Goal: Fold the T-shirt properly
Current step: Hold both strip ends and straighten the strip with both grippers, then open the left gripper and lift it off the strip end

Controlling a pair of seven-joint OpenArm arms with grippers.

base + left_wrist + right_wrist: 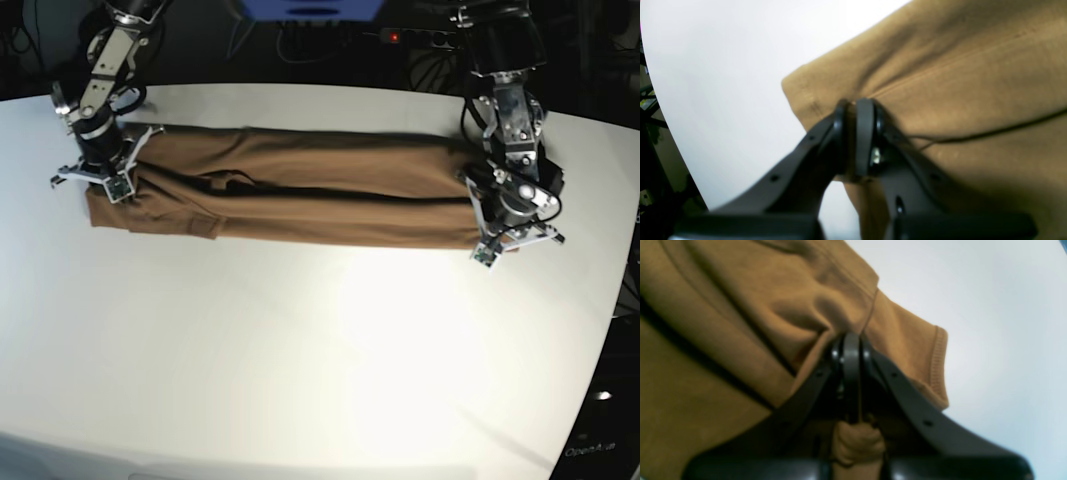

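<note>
The T-shirt (300, 185) lies as a long, narrow band across the far half of the white worktop (300, 350), already doubled lengthwise, with a dark seam of shadow running along its middle where one layer overlaps another. Each end is pinched. The left gripper (855, 133), at the right end of the band in the base view, has its fingers closed almost together on a thin fold near the cloth's corner. The right gripper (850, 373), at the left end, is clamped fully on a bunched tuck beside a sleeve with a ribbed cuff (938, 366).

By the look of it, the lengthwise fold is done or nearly so, and the step in hand is straightening the folded band. That would call for drawing the cloth out evenly between the two ends, keeping the band taut so the layers do not slip.

The cloth is soft tan-brown cotton, matt, creased near both grips. The worktop is smooth, with a rounded edge.
</note>
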